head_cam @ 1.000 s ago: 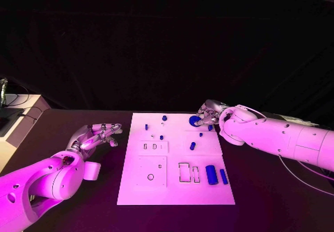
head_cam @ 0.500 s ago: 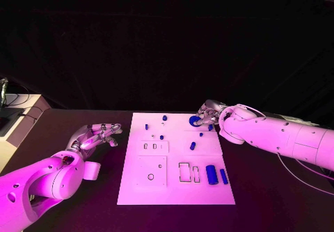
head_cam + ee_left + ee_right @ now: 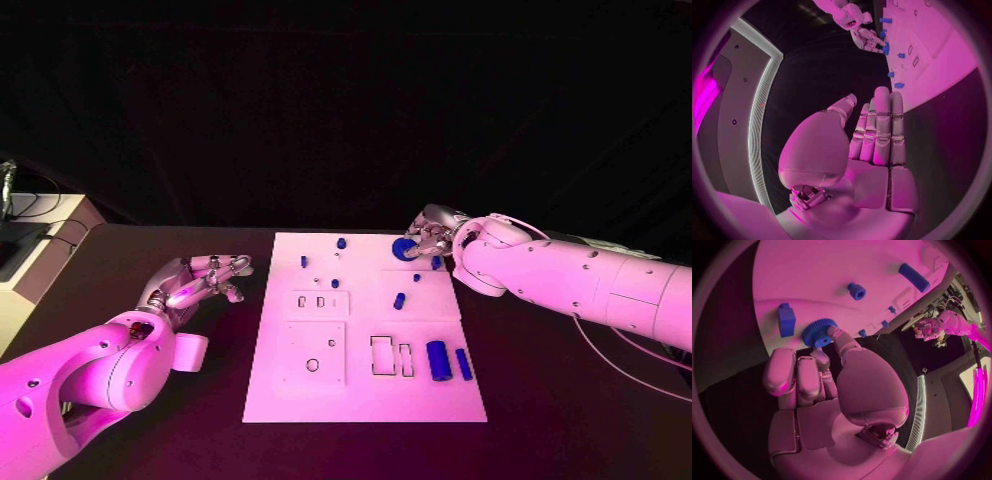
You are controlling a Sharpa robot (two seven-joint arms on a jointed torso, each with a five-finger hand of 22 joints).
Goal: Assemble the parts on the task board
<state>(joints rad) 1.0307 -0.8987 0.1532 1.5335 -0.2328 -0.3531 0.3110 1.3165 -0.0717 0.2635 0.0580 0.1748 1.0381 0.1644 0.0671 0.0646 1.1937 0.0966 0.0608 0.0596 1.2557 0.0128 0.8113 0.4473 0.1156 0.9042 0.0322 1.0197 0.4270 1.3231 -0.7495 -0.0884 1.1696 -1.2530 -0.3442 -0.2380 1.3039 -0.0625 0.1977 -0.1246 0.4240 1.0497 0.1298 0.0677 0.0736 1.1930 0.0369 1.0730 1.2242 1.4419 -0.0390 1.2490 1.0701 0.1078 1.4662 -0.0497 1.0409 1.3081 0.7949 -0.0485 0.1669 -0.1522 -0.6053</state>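
The right hand (image 3: 820, 390) pinches the blue gear (image 3: 819, 333) at the board (image 3: 361, 395)'s far edge; seating it likely comes next. The left hand (image 3: 202, 278) hovers beside the board, fingers spread.

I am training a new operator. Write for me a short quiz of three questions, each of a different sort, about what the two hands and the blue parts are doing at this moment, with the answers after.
1. True or false: the left hand rests on the task board.
2. Multiple choice: the right hand has its fingers at which part? A) the long blue cylinder near the board's front edge; B) the blue gear at the board's far right corner; C) a grey screw.
3. Fill in: the left hand holds ______.

Key
1. False: it is over the black table, beside the board's left edge.
2. B: thumb and a finger touch the gear's toothed rim.
3. Nothing; its fingers are extended, side by side.
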